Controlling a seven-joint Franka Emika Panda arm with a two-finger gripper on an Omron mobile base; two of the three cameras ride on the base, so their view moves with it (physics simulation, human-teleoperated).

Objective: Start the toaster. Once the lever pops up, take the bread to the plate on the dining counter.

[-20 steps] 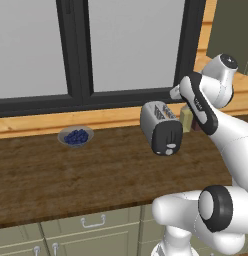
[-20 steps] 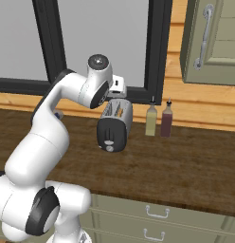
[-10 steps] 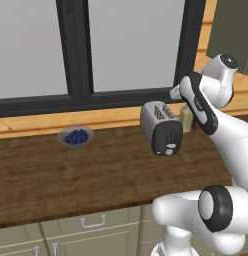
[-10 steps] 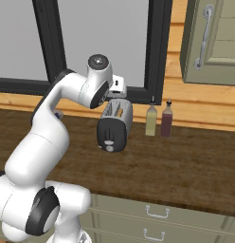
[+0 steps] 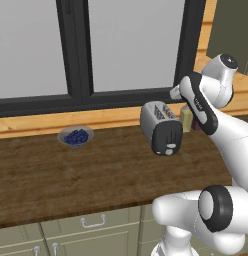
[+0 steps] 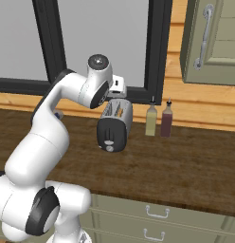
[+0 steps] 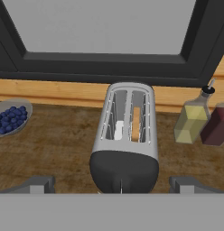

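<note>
The toaster (image 7: 126, 135) stands on the brown worktop (image 5: 71, 175) under the window (image 6: 91, 42), dark end panel toward the robot. In the hand view it lies at 12 o'clock from the claw (image 7: 112, 187), whose open fingertips (image 7: 37, 185) straddle the dark end, well apart from it on both sides. The bread (image 7: 136, 123) sits in the toaster's right slot. A bowl (image 7: 10, 116) of blueberries lies at 10 o'clock, and two bottles (image 7: 191, 119) stand at 2 o'clock beside the toaster.
</note>
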